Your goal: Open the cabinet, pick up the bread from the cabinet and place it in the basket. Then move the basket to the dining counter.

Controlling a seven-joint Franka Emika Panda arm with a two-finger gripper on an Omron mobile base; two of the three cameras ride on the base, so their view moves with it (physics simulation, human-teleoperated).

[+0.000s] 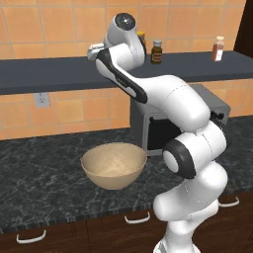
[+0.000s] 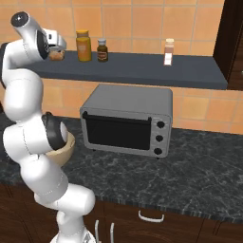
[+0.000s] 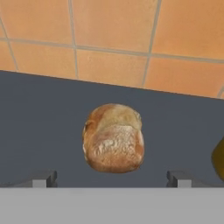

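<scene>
- One bread point(image 3: 113, 138) roll, rounded and crusty, tan-brown with a paler floury patch, resting on a smooth dark grey shelf point(image 3: 43, 127) in front of a glossy orange tile wall point(image 3: 109, 30).
- Slightly longer than wide in the hand view, long axis running from the wall toward the camera.
- Gripper point(image 3: 111, 179) just short of the bread, two small dark fingertips point(image 3: 43, 178) spread wide, one to each side, touching nothing.
- Seen from the right base view as a small brown lump point(image 2: 57, 55) at the hand, at the left end of the shelf.
- Beside it along the shelf: an amber jar point(image 2: 83, 45), a small dark bottle point(image 2: 102, 50), a pale shaker point(image 2: 168, 52) further right.
- Below, on the black speckled stone counter point(image 1: 44, 168): a deep bowl-shaped beige basket point(image 1: 113, 165) with a fine speckled weave, just left of a boxy grey toaster oven point(image 2: 127, 119) with a dark glass door.
</scene>
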